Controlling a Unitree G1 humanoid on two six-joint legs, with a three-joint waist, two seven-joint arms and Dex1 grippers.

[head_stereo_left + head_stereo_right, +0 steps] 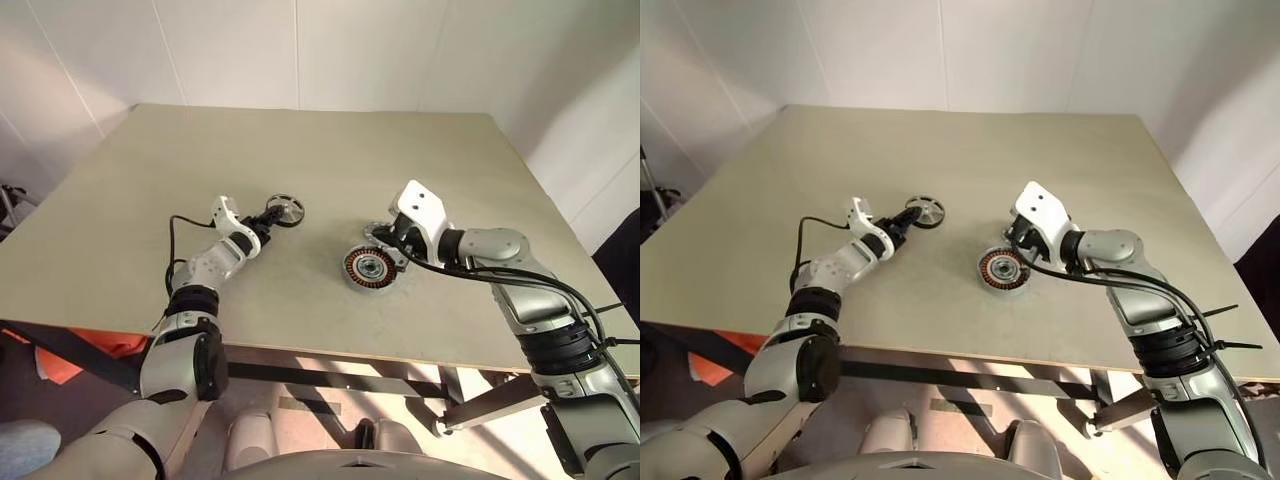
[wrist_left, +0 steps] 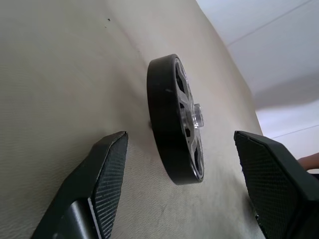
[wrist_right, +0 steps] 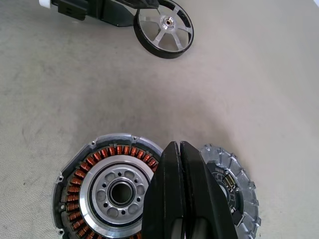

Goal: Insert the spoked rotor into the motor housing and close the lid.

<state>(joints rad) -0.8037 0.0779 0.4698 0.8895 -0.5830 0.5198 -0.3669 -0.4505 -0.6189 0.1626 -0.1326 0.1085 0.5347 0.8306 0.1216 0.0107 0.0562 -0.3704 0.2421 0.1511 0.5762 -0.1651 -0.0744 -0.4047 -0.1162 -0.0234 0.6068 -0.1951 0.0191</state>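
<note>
Your left tool (image 1: 268, 222) is wide around the dark-rimmed spoked rotor (image 1: 287, 209), well apart from the open silver motor housing (image 1: 369, 267). Beside it, your pinched-shut right tool (image 3: 180, 158) hides part of the notched grey lid (image 3: 234, 186). Nothing is in yet.

The rotor (image 2: 174, 119) has a matt black rim and shiny silvery metal spokes. The housing (image 3: 107, 191) shows grey metal and coppery windings. The table (image 1: 300, 150) looks matt, finely textured.
</note>
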